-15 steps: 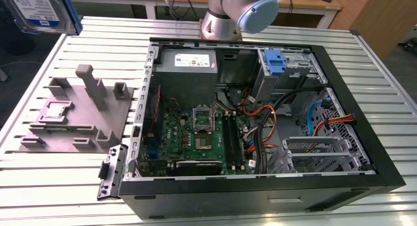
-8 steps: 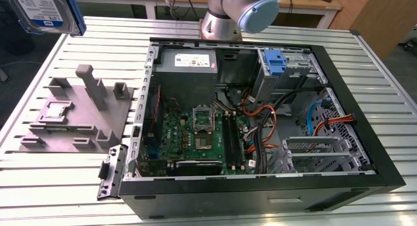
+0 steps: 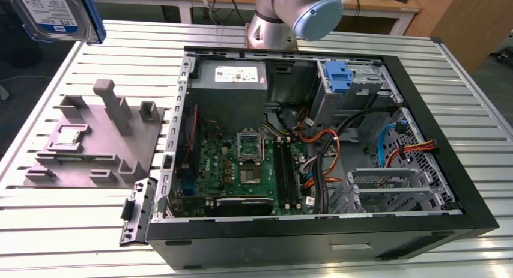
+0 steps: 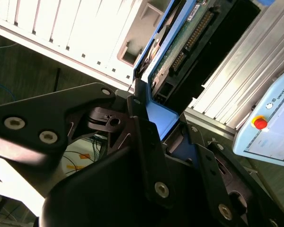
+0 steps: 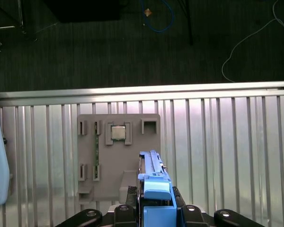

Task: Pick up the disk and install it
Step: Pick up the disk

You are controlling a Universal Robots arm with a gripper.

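Note:
The disk, a silver drive with a white-and-blue label in a blue bracket, hangs in the air at the exterior view's upper left, above the table's far corner. In the first wrist view my gripper is shut on the disk's blue bracket, which stands on edge over the grey fixture plate. In the second wrist view the black fingers clamp the blue frame, and the drive's green circuit board faces the camera.
An open computer case lies on the slatted table, with a grey power-supply box, a motherboard and an upright blue carrier inside. The arm's base stands behind the case. A pendant lies nearby.

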